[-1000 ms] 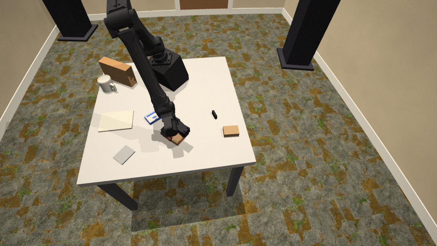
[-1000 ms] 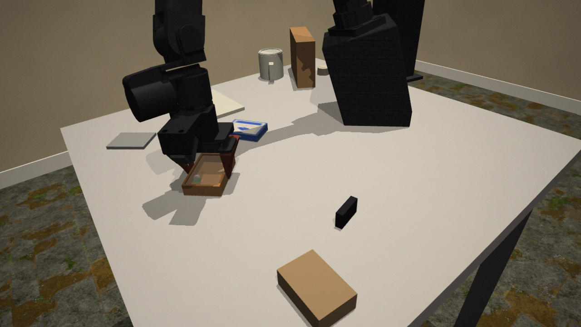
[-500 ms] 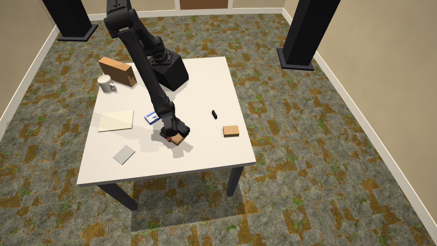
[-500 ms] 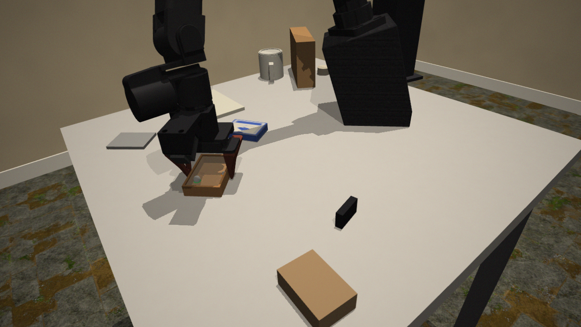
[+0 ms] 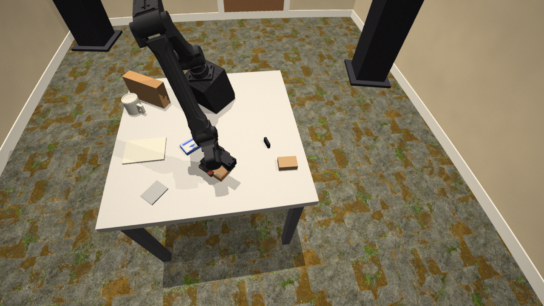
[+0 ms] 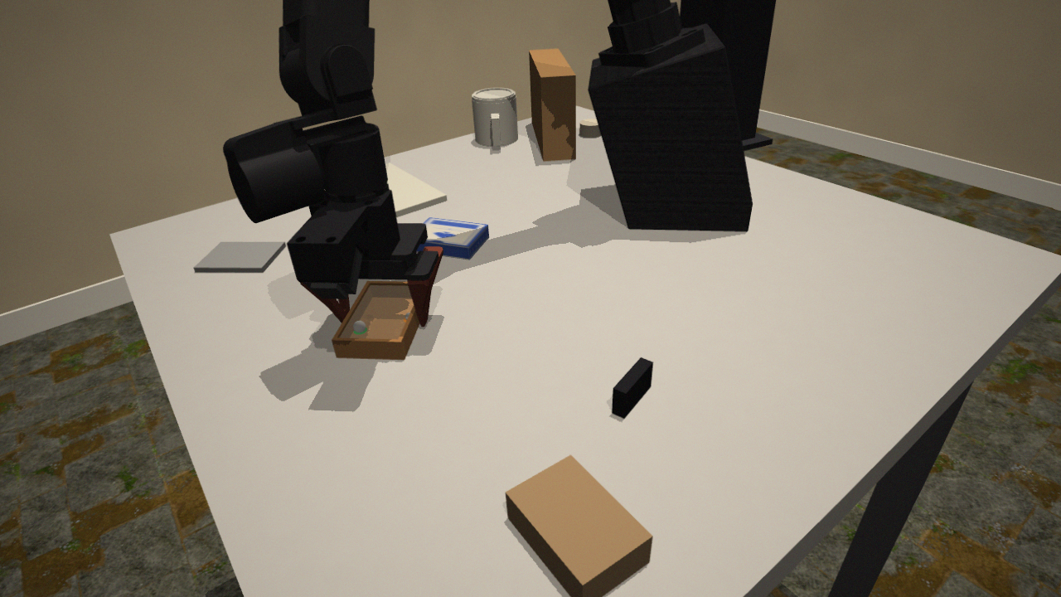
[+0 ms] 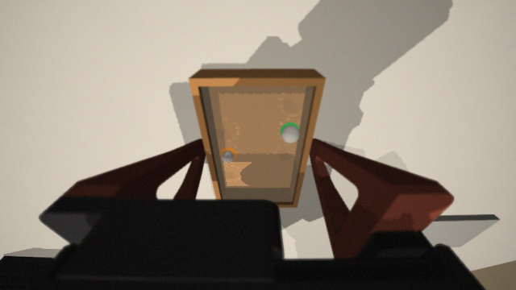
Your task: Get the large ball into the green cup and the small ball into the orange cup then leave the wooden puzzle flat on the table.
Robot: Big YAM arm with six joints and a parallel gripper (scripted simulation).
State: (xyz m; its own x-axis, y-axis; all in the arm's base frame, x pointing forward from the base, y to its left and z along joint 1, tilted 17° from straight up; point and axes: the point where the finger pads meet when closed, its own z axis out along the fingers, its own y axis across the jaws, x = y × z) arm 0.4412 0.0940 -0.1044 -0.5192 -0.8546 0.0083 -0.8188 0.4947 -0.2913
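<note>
The wooden puzzle (image 5: 221, 174) (image 6: 370, 349) (image 7: 258, 81) appears to lie flat on the white table (image 5: 258, 114) (image 6: 742, 312), its clear cover facing up. The large grey ball (image 6: 360, 325) (image 7: 290, 134) sits at the green cup (image 7: 289, 125), near the puzzle's right side in the wrist view. The small grey ball (image 7: 228, 157) sits at the orange cup (image 7: 227, 149), near the left side. My gripper (image 6: 383, 322) (image 7: 257, 145) is open, with one red finger beside each long side of the puzzle. Any gap at the fingertips is too small to judge. The top view mostly hides the fingers.
A blue and white box (image 5: 188, 145) (image 6: 456, 237) lies behind the gripper. A grey slab (image 5: 154, 192) (image 6: 239, 255) and a cream slab (image 5: 144, 150) are to the left. A black block (image 5: 267, 142) (image 6: 632, 387) and a tan block (image 5: 287, 162) (image 6: 578, 512) are to the right. A mug (image 5: 130, 104) stands at the back.
</note>
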